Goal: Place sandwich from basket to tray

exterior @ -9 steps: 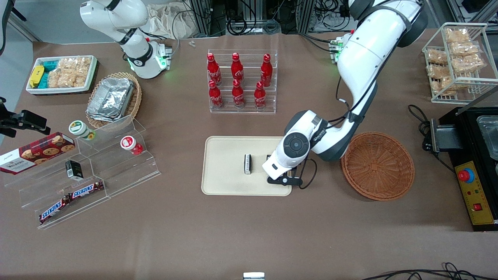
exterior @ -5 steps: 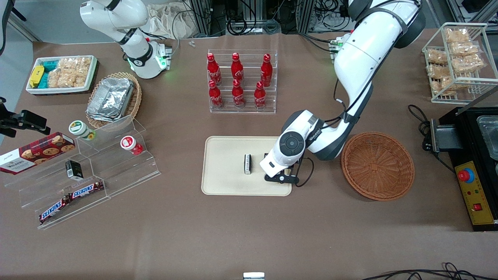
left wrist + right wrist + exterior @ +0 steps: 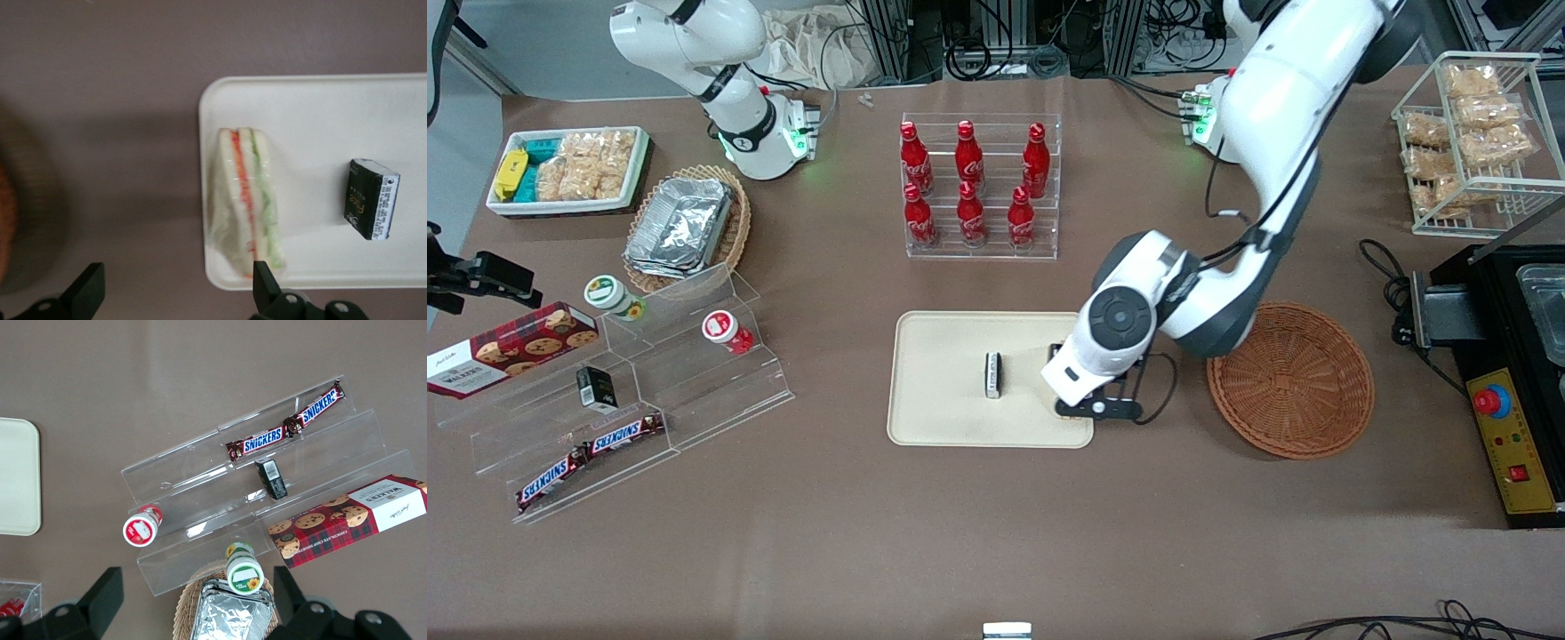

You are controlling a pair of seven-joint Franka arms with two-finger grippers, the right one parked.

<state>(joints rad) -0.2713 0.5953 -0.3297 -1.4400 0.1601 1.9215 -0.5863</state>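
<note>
The sandwich [image 3: 243, 200], a pale wedge with orange, red and green layers, lies flat on the cream tray [image 3: 320, 113] close to the tray's edge nearest the basket. My left gripper [image 3: 177, 275] hovers above it, open, with nothing between its fingers; one fingertip [image 3: 261, 275] is over the sandwich's narrow end. In the front view the gripper [image 3: 1096, 404] hangs over that edge of the tray [image 3: 943, 373], and the wrist hides the sandwich. The reddish-brown wicker basket [image 3: 1289, 378] stands beside the tray, toward the working arm's end, with nothing in it.
A small black box [image 3: 992, 374] lies mid-tray. A rack of red bottles [image 3: 981, 187] stands farther from the camera than the tray. A clear stepped shelf with snacks [image 3: 623, 382], a tan basket of foil containers [image 3: 687, 227] and a white snack bin [image 3: 569, 169] lie toward the parked arm's end.
The left arm's wrist has shifted away from the tray's middle toward the basket; the black box on the tray has not moved.
</note>
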